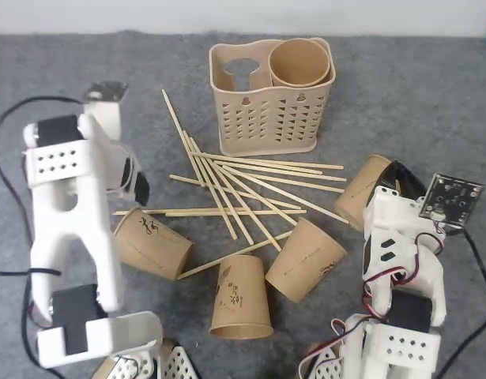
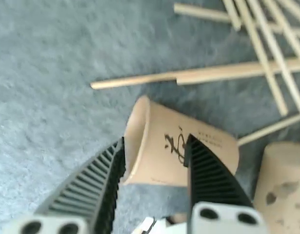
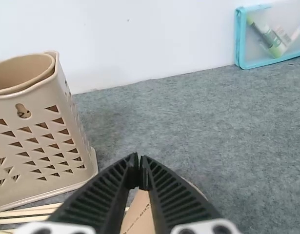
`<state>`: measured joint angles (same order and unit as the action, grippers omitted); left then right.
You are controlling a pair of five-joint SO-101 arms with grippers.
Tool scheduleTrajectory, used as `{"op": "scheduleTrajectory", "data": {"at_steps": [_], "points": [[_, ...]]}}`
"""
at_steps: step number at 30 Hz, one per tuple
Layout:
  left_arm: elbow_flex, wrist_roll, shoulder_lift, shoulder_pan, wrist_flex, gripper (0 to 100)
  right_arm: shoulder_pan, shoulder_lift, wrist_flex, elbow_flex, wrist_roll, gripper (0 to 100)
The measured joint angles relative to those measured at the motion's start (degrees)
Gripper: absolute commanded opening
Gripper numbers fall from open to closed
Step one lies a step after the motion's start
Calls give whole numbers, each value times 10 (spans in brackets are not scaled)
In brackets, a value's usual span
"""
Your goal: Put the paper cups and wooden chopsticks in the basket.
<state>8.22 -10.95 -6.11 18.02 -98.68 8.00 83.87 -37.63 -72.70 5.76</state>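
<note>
A perforated beige basket (image 1: 266, 118) stands at the back with one paper cup (image 1: 299, 61) inside it. Several wooden chopsticks (image 1: 243, 185) lie fanned out on the grey carpet in front of it. Another paper cup (image 2: 174, 151) lies on its side by the left arm. My left gripper (image 2: 156, 142) hovers open over that lying cup (image 1: 152, 241), one finger on each side. My right gripper (image 3: 138, 160) is shut with nothing in it, just above a third cup (image 1: 361, 189) lying at the right. Two more cups (image 1: 241, 296) (image 1: 306, 260) sit near the front.
The basket (image 3: 37, 146) and its cup (image 3: 20, 72) appear in the right wrist view, with a white wall behind. A light blue box (image 3: 271, 34) stands against that wall. Cables trail beside both arm bases.
</note>
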Motion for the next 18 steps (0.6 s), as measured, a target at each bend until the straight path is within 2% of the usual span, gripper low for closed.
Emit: {"op": "scheduleTrajectory", "data": {"at_steps": [4,9,11,14,18], "points": [[62,-25,0,13,5,191,-1,0,0,0,-11,8],[142,-37,-5,16,49,184,-1,0,0,0,-11,8],[159,-41,-16,16,68,141,-1,0,0,0,-11,8],[185,-43,-30,12,91,17,-1,0,0,0,-11,8],[193,-46,-32,12,102,12,-1,0,0,0,-11,8]]}}
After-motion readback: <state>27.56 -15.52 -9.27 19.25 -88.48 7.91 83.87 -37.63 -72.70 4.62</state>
